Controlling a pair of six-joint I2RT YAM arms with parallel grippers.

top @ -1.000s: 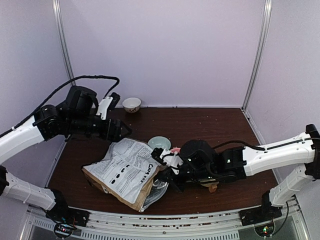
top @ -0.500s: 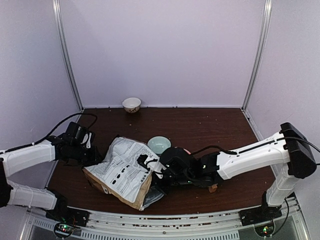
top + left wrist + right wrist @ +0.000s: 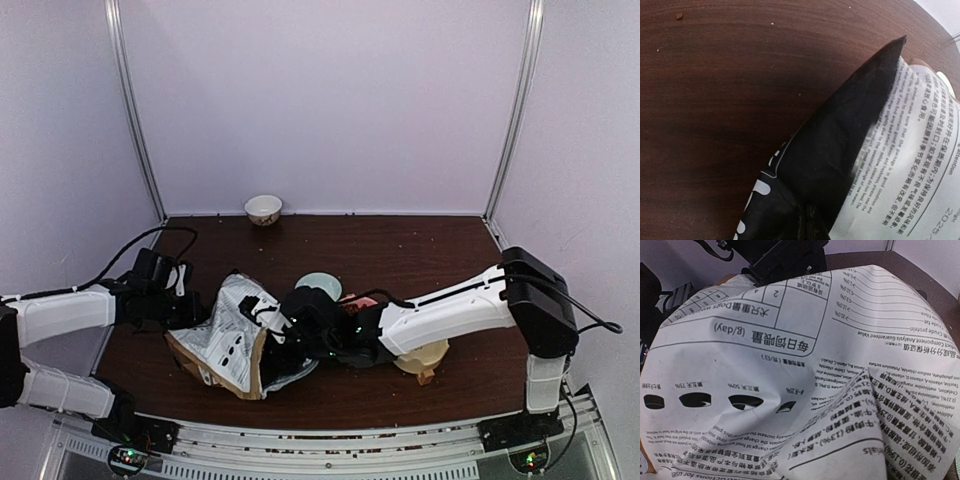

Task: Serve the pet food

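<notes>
The bag shows in both wrist views: the right gripper [image 3: 278, 322] is at the mouth of the bag [image 3: 225, 332] and the left gripper [image 3: 190, 308] on its far edge. The left gripper is closed; I cannot tell how the right one's fingers are set. I judge the pet food is hidden inside; one pellet [image 3: 679, 16] lies on the table [image 3: 420, 250]. This looks like the bag-opening step; next comes tipping toward the green bowl [image 3: 318, 286].

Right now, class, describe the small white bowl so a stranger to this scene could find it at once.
Find the dark wooden table and follow its far edge along the back wall, left of centre. The small white bowl stands there alone, far from the pale green bowl, which sits mid-table beside the printed paper bag.
</notes>
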